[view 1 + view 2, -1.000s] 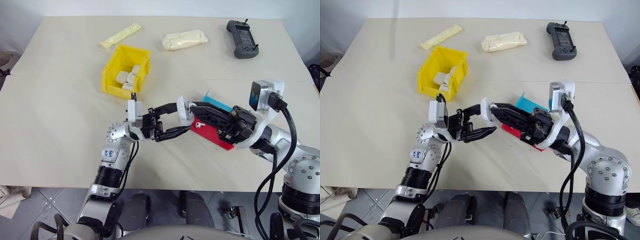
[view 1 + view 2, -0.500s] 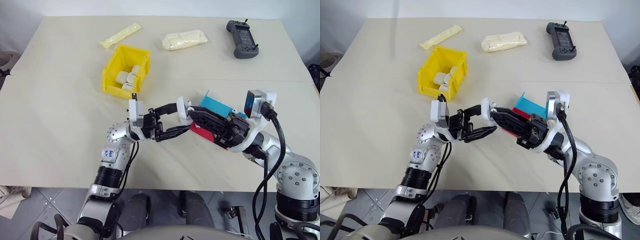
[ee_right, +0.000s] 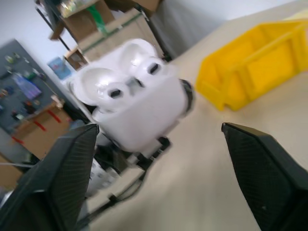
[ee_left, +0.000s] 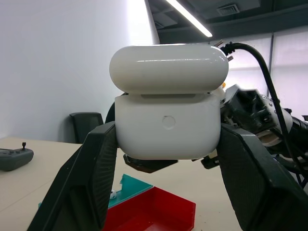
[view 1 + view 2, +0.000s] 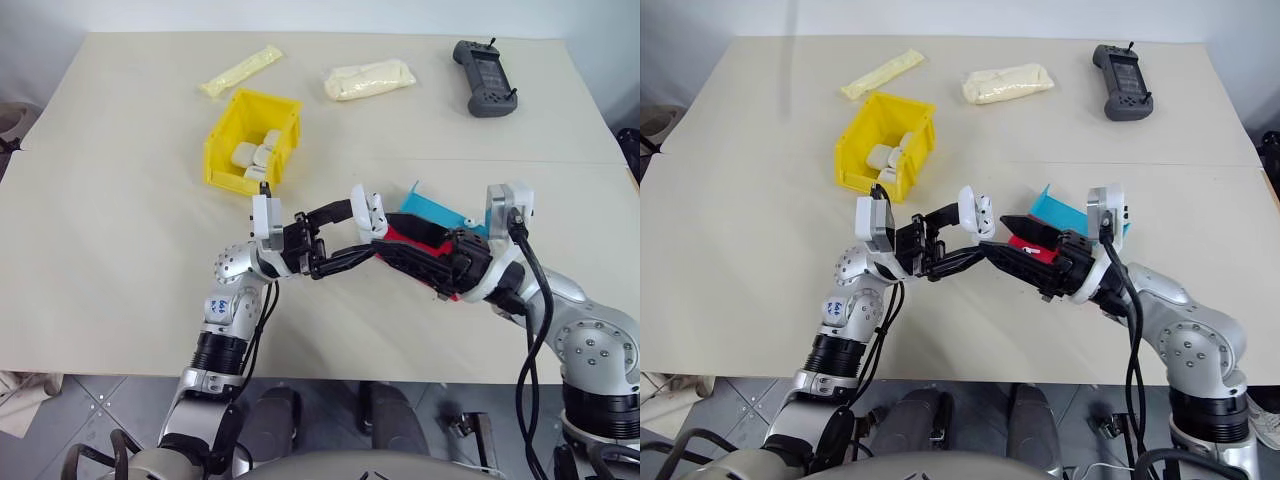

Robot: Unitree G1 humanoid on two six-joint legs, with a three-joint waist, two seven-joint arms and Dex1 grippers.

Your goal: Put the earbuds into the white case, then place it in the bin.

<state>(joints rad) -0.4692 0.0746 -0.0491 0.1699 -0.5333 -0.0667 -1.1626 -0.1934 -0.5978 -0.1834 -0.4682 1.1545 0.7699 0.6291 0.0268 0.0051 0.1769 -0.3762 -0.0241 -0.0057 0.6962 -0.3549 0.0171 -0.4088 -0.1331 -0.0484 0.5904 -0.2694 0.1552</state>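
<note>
1. Your left gripper [image 5: 352,232] is clamped shut on the white case [image 5: 368,215], its two black fingers pressing the case's opposite sides; you hold it in the air above the table [image 5: 120,180], over the middle of the near half, well short of the near edge.
2. The case's lid is flipped open. In the right wrist view the open mouth faces your right gripper and the lid stands tilted back behind the body. In the left wrist view the case [image 4: 168,101] shows its hinge side, with the lid above the body.
3. The case's long axis runs across the gap between your left fingers, roughly level, from one finger to the other.
4. In the right wrist view you can see the earbuds [image 3: 132,84] seated in the case, two dark-centred wells side by side in the open mouth.
5. Your right gripper [image 5: 1025,245] stands wide open with nothing held. Its fingers point toward the case from the right, just beside it; you cannot tell from the head views whether they touch it.
6. The bin [image 5: 252,141] sits toward the far left of the table, well apart from the case, with several white objects [image 5: 258,152] inside it.
7. The red and teal tray [image 5: 430,215] lies under your right arm, toward the table's near right.
8. Along the far edge you have two pale yellow packets [image 5: 369,78] and a dark handheld controller [image 5: 485,77].
</note>
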